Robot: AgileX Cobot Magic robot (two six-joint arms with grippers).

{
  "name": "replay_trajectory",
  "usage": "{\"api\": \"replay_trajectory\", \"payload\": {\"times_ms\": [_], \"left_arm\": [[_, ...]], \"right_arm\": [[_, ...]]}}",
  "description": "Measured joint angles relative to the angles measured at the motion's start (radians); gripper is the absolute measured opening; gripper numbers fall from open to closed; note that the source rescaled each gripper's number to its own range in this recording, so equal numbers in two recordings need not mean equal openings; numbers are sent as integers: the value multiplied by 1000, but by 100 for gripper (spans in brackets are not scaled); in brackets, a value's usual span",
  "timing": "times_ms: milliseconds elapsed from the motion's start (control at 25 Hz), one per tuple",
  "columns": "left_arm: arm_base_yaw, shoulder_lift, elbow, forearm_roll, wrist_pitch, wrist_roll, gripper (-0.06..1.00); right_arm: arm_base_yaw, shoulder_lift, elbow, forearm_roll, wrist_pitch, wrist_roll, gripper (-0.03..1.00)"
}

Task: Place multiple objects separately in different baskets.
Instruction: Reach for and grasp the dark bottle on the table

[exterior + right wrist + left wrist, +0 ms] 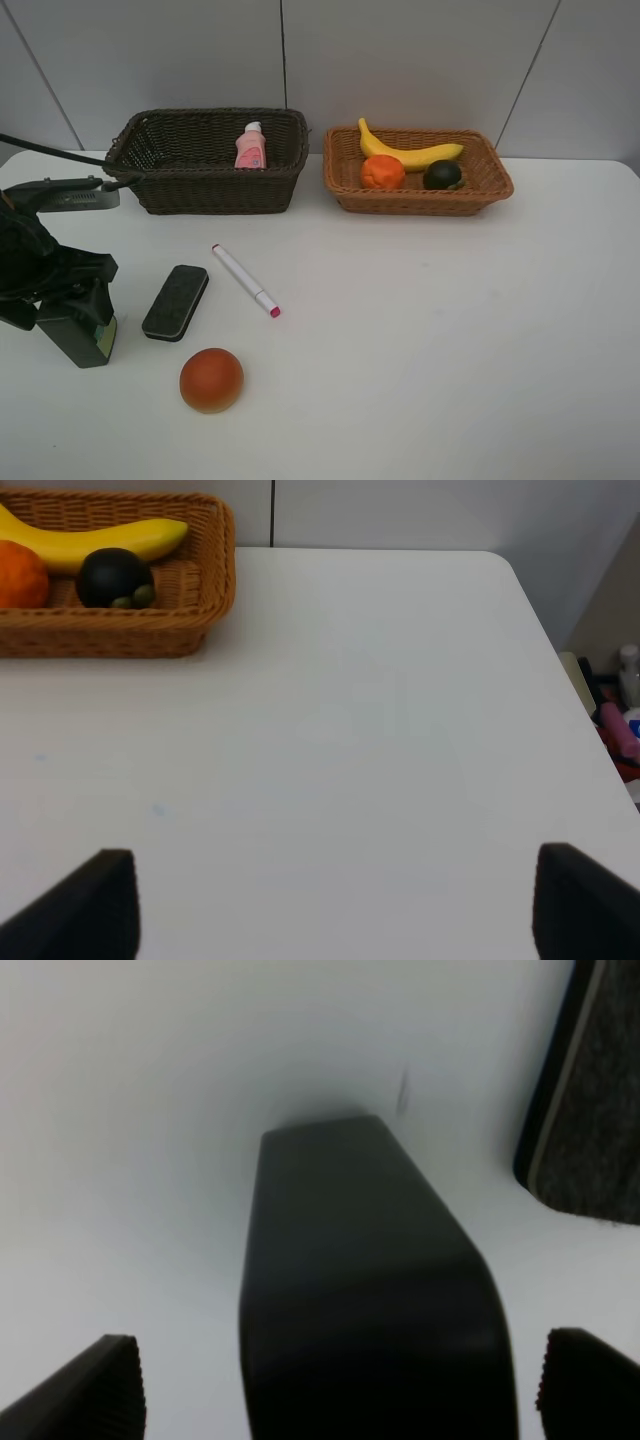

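Observation:
My left gripper (72, 310) is open and straddles the dark green box at the table's left. In the left wrist view the box (370, 1280) stands between the fingers (90, 1390) with gaps on both sides. The black eraser (176, 301), white marker (245, 280) and red-orange ball fruit (211, 379) lie on the table. The pink bottle (250, 147) stands in the dark brown basket (150, 190). The banana (410, 152), tangerine (382, 172) and dark green fruit (442, 175) lie in the light basket (420, 203). My right gripper (330, 905) is open and empty over bare table.
The eraser's edge (590, 1110) shows close beside the box in the left wrist view. The white table (450, 330) ends at a rounded right corner, with clutter (620, 710) beyond it. A grey tiled wall stands behind the baskets.

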Motion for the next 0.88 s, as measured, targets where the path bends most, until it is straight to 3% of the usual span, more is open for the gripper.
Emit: {"api": "replay_trajectory", "payload": {"times_ms": [80,120,160,720,880], "left_arm": [[0,0,0,0,0,-1,65],[0,0,0,-3,0,-1,44],[0,0,0,-1,0,-1,33],[0,0,0,0,0,5,35],[0,-23,-36,-3,48,5,35]], "right_arm": [[0,0,0,0,0,0,98],[0,0,0,0,0,0,98],[0,0,0,0,0,0,98],[0,0,0,0,0,0,98],[0,0,0,0,0,0,98]]}}
